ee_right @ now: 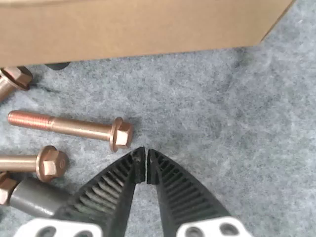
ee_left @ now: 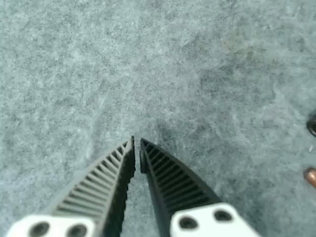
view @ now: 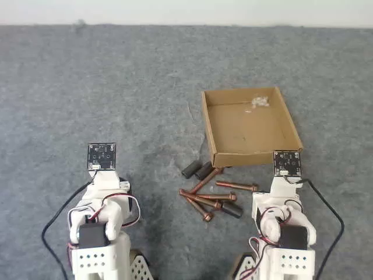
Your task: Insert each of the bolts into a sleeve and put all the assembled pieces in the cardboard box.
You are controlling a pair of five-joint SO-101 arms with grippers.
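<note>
Right tool (ee_right: pixel 146 159) faces box (view: pixel 245 158) holding white scraps (view: pixel 260 102).

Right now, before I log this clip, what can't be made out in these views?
High view: white bits in the box's far corner, too small to identify.
High view: the bolts overlap in a pile, so their count is unsure.
Right wrist view: the box's inside, hidden by its near wall.
Left wrist view: a dark thing and a copper tip, cut off by the edge.
Right wrist view: a sleeve, partly behind the right gripper.
</note>
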